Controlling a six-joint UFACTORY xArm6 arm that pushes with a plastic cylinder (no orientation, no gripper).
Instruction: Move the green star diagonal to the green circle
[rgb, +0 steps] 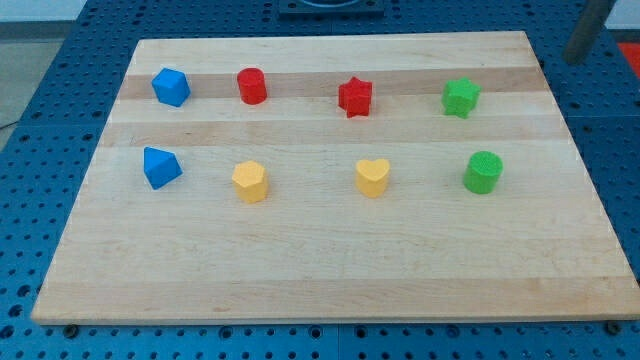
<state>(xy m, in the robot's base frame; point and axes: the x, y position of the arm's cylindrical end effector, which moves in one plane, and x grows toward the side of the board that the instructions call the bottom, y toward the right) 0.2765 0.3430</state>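
Observation:
The green star (461, 97) lies on the wooden board (320, 270) at the view's upper right. The green circle (484, 172) lies just below it, slightly further right, with a gap between them. A grey rod slants in at the view's top right corner. Its lower end, my tip (576, 58), sits off the board's right edge, above and to the right of the green star and touching no block.
A blue block (171, 87), a red cylinder (252, 86) and a red star (355, 97) share the upper row. A blue triangle (161, 167), a yellow block (250, 182) and a yellow heart (373, 177) share the lower row.

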